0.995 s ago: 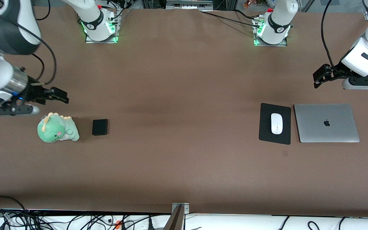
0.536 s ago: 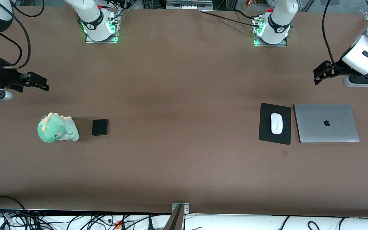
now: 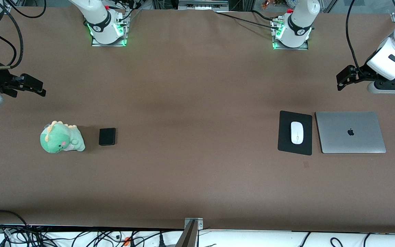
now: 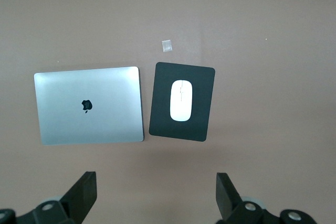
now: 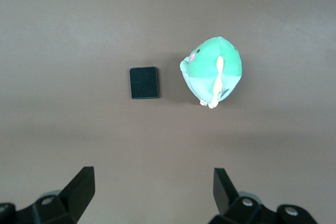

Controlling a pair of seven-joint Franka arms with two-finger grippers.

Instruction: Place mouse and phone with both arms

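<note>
My right gripper (image 3: 29,85) has pulled back to the frame's left edge, open and empty like my left gripper (image 3: 346,78); phone (image 3: 107,136) beside the dinosaur, mouse (image 3: 297,132) on its pad: both look placed

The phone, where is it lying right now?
The phone lies flat on the table toward the right arm's end, just beside the green plush dinosaur.

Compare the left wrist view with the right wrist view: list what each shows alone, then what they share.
Left wrist only: the white mouse on the black mouse pad, beside the closed silver laptop, with the left gripper open. Right wrist only: the black phone beside the green plush dinosaur, with the right gripper open. Both: the brown table.
</note>
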